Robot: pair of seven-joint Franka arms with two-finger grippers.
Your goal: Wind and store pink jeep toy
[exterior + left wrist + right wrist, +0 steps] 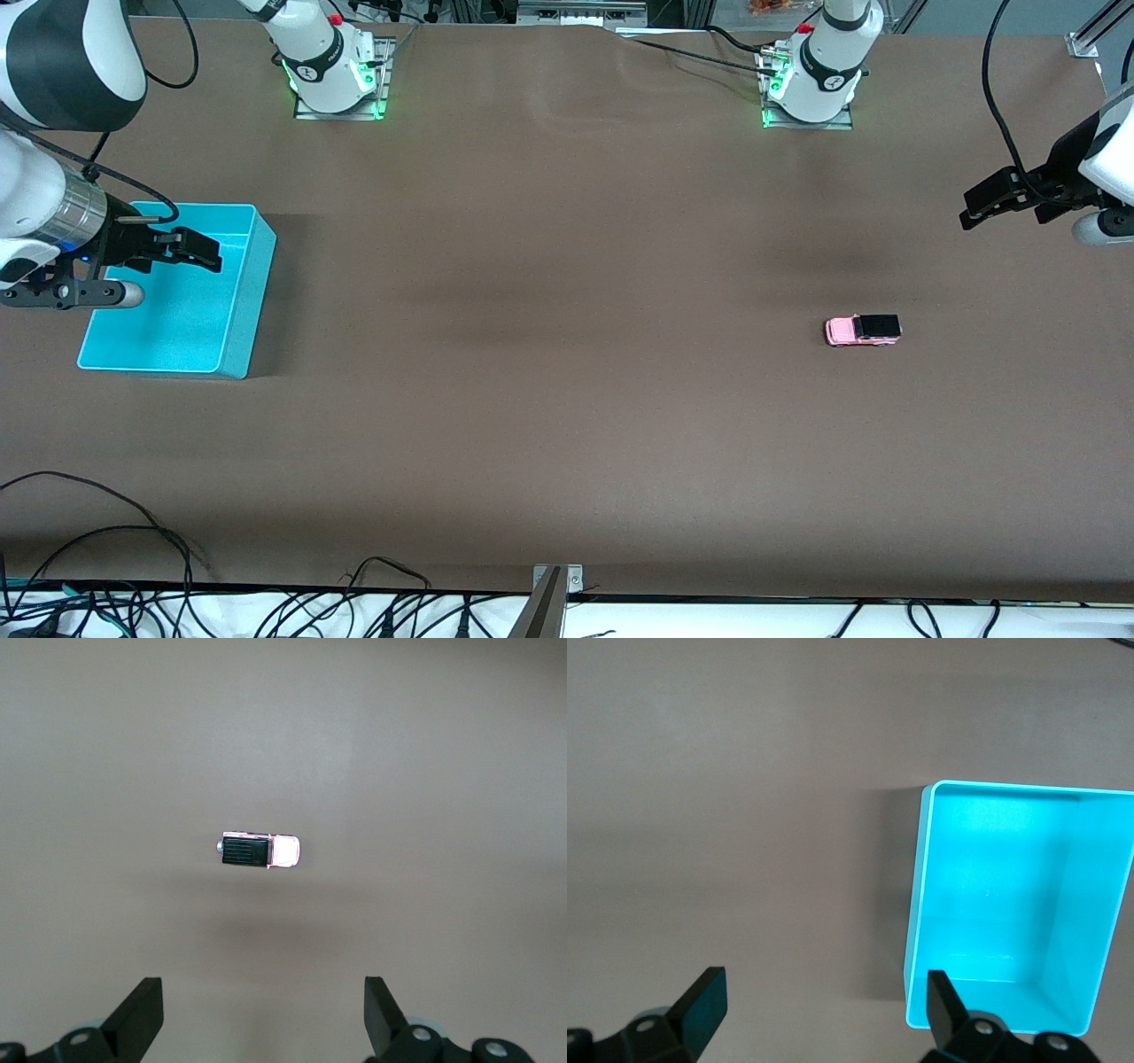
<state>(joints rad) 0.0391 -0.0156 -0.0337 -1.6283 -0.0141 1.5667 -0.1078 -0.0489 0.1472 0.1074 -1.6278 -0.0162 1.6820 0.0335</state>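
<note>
pink jeep toy [862,330], black roof, upright on its wheels, toward the left arm's end

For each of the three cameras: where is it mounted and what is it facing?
Front view: high across the table, facing both bases, both arms, pink jeep toy and turquoise bin.
Left wrist view: on the left arm, looking down at the jeep, open left end effector showing.
Right wrist view: over the bin, open right end effector showing.
Front shares the jeep with left wrist, the bin with right.
</note>
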